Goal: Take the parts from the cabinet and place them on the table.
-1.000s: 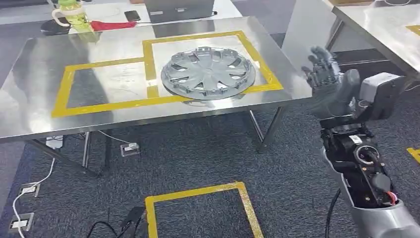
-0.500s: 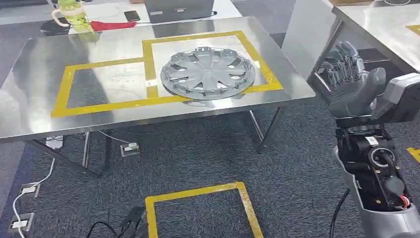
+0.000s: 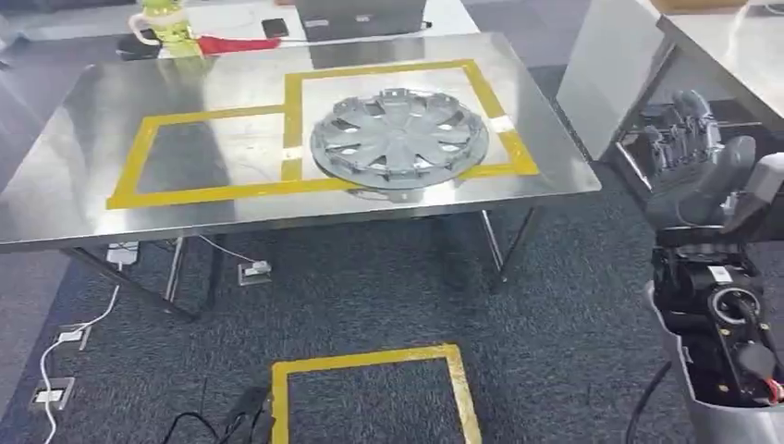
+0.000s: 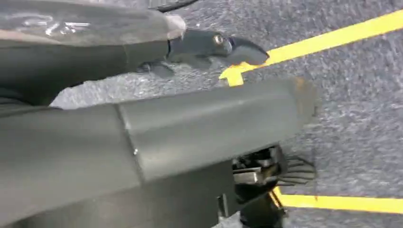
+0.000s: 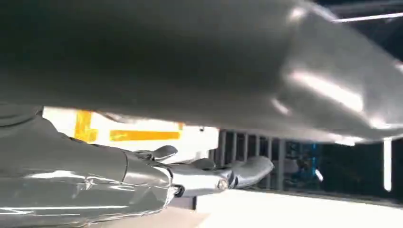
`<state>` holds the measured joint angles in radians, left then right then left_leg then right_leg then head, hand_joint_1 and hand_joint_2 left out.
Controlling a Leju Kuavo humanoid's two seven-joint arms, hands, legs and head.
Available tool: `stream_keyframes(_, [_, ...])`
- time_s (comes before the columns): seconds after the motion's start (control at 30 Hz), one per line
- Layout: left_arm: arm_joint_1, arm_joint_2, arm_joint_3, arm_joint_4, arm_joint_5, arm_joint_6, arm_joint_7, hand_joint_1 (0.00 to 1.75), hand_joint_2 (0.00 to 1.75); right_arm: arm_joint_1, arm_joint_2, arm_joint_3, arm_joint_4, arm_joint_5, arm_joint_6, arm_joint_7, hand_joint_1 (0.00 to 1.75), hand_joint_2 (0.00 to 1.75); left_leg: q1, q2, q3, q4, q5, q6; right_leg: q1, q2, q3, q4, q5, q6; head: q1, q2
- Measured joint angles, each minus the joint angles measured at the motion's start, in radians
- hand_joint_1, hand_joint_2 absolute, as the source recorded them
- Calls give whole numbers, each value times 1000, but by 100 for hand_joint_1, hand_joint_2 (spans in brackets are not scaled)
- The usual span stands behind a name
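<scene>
You have one part to reckon with here: a single grey wheel cover (image 3: 399, 143) lying flat on the steel table (image 3: 74, 213), inside the right-hand one of the two yellow tape rectangles (image 3: 294, 125), its near-right edge resting on the tape line. It looks like thin moulded plastic, so expect it to be light, fairly stiff across the face but springy at the rim, and slick to hold. The spokes and openings are the weak points; if you handle it again, take it at the outer rim, not through a slot.

Your right hand (image 3: 689, 153) is raised off the right end of the table, well apart from the wheel cover, fingers loosely curled and holding nothing. Your left hand (image 4: 209, 47) hangs over the carpet beside a yellow floor marking; it appears empty, but you cannot tell from that blurred view how its fingers lie.

Counted: one wheel cover, two taped rectangles on the table, and one taped square (image 3: 370, 393) on the floor near you. At the table's far edge sit a green bottle (image 3: 166, 18) and a red cloth (image 3: 236, 43).
</scene>
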<state>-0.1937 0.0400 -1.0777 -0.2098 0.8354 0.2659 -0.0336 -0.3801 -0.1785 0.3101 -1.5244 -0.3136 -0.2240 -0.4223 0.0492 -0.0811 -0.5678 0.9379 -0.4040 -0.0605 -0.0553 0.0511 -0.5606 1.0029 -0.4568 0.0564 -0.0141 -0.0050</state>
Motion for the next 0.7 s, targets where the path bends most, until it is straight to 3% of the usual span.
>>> stream_keyframes(0.03, [1,0,0,0,0,0,0,0,0,-3,0,0,-2,0,2,-1,0,0,4,-5,-3,2,-1,-4,-1,-10,0,1,1,-8,-5,0])
stream_keyframes(0.07, [2,-1,0,0,1,0,0,0,0,-5,0,-1,-5,0,2,0,0,0,3,18,-10,23,-12,-1,1,-20,2,-2,1,-17,-10,0])
stream_keyframes(0.1, [1,-1,0,0,2,0,0,0,0,-5,0,-4,-8,0,2,-2,0,0,0,51,-41,83,-44,2,5,-29,2,-2,1,-21,-19,0])
stream_keyframes(0.13, [-1,-1,0,0,3,0,0,0,0,-5,0,-6,-11,0,2,-2,0,0,-4,64,-84,167,-83,4,9,-40,2,-2,0,-27,-27,0])
stream_keyframes(0.17, [-2,-2,0,0,3,0,0,0,0,-3,-1,-6,-11,0,2,-2,0,0,-8,70,-134,264,-121,7,14,-52,2,-3,-1,-29,-34,0])
stream_keyframes(0.23, [0,-2,0,0,4,1,0,0,0,-2,-2,-7,-11,0,3,-2,0,0,-16,72,-196,375,-148,17,26,-75,3,-3,-5,-35,-42,0])
stream_keyframes(0.27, [2,-2,0,0,5,2,0,0,0,-3,-2,-8,-11,0,3,-2,0,0,-20,71,-194,364,-131,25,30,-84,5,-3,-7,-38,-46,0])
stream_keyframes(0.33, [1,-2,0,0,5,2,0,0,0,-3,-2,-10,-12,0,3,-2,0,0,-36,78,-124,218,-46,54,41,-106,12,-3,-12,-45,-57,0])
stream_keyframes(0.37, [0,-2,0,0,5,2,-1,0,0,-5,-2,-10,-13,0,4,-2,0,0,-47,96,-80,131,-8,70,44,-114,17,-4,-16,-45,-59,0])
stream_keyframes(0.4, [-1,-1,0,0,5,3,-1,0,0,-5,-2,-11,-14,0,5,-3,0,0,-62,140,-48,66,4,86,44,-122,20,-5,-18,-45,-61,0])
stream_keyframes(0.43, [-3,-2,1,0,5,3,-1,0,0,-6,-2,-12,-15,0,5,-5,0,0,-69,153,-37,40,-7,83,56,-131,20,-5,-22,-39,-60,0])
stream_keyframes(0.53, [-1,-2,1,0,5,4,-2,0,0,-5,-3,-11,-15,0,5,-4,0,0,-70,118,-40,33,-6,77,55,-160,30,-15,-25,-31,-57,0])
stream_keyframes(0.57, [2,-2,2,0,6,5,-2,0,0,-5,-3,-13,-17,0,5,-4,0,0,-61,108,-28,22,-3,78,53,-155,36,-16,-31,-23,-55,0])
stream_keyframes(0.6, [3,-3,2,0,6,5,-2,0,0,-5,-3,-13,-18,0,5,-6,0,0,-59,100,-21,14,-1,79,48,-115,33,5,-49,-19,-50,0])
stream_keyframes(0.63, [1,-3,2,0,6,5,-2,0,0,-5,-4,-14,-19,0,5,-6,0,0,-58,93,-19,13,-1,82,47,-84,8,60,-81,-17,-48,0])
stream_keyframes(0.67, [-1,-3,2,0,6,5,-2,0,0,-3,-7,-14,-19,0,5,-5,0,0,-58,81,-19,13,-1,84,47,-62,-47,169,-131,-14,-41,0])
stream_keyframes(0.7, [-1,-5,2,0,6,5,-2,0,0,0,-8,-14,-19,-2,5,-5,0,0,-58,69,-18,14,-2,84,46,-55,-93,256,-162,-11,-28,0])
